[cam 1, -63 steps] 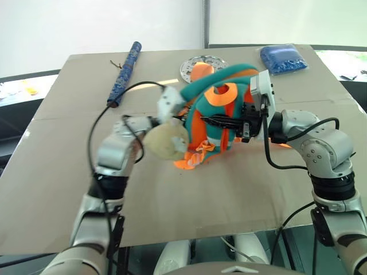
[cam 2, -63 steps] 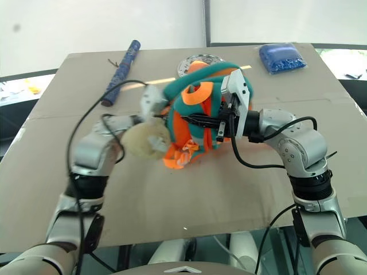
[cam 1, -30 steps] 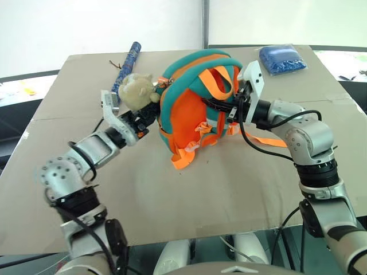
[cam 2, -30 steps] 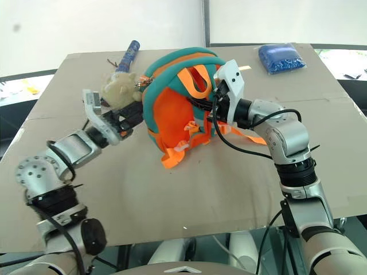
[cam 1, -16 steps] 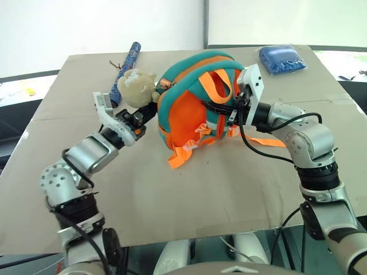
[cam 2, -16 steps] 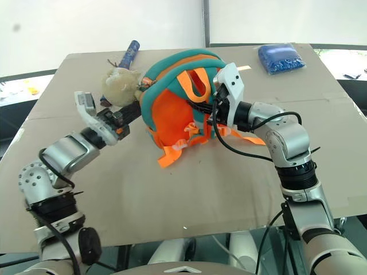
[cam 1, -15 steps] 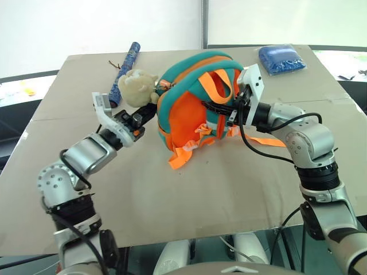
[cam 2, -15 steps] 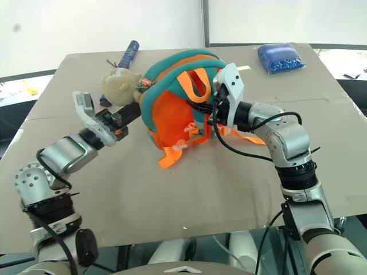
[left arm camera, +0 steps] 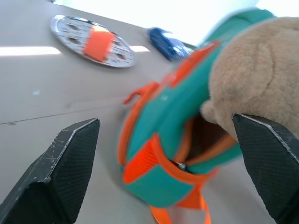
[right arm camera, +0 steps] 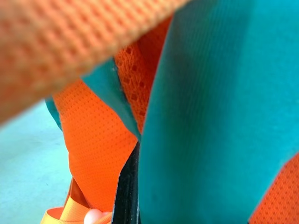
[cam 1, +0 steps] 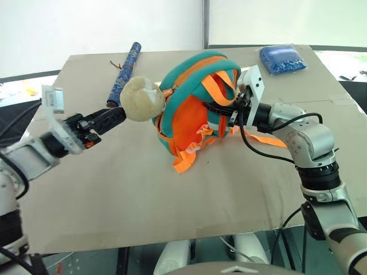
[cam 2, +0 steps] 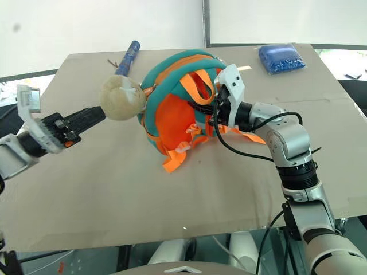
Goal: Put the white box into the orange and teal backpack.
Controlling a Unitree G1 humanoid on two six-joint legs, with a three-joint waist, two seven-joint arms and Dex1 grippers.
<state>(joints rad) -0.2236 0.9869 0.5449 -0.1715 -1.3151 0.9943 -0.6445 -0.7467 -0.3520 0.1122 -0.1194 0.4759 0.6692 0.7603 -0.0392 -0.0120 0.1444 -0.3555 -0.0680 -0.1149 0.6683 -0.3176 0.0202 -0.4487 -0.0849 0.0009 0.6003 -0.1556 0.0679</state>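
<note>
Orange and teal backpack (cam 1: 192,109) stands propped at centre of the counter (cam 1: 172,195), upper middle of the frame, straps facing the camera, one orange strap (cam 1: 269,141) trailing flat toward the right.

Beige plush toy (cam 1: 141,98) hangs at the backpack's left side, just left of centre.

Left gripper (cam 1: 116,116) reaches in from the left edge, its tips right at the plush toy. In the left wrist view its two black fingers (left arm camera: 60,172) stand wide apart with nothing between them; the plush toy and the backpack's gaping zip opening (left arm camera: 205,140) lie ahead.

Right gripper (cam 1: 213,109) comes in from the right, fingers closed narrow on backpack fabric near the straps; the right wrist view shows teal and orange cloth pressed close.

At the counter's far edge:
- blue patterned roll (cam 1: 124,72), upper left
- blue bumpy bag (cam 1: 282,58), upper right
- round silver dish (left arm camera: 91,41) behind the backpack

White box: cannot tell where it is.
</note>
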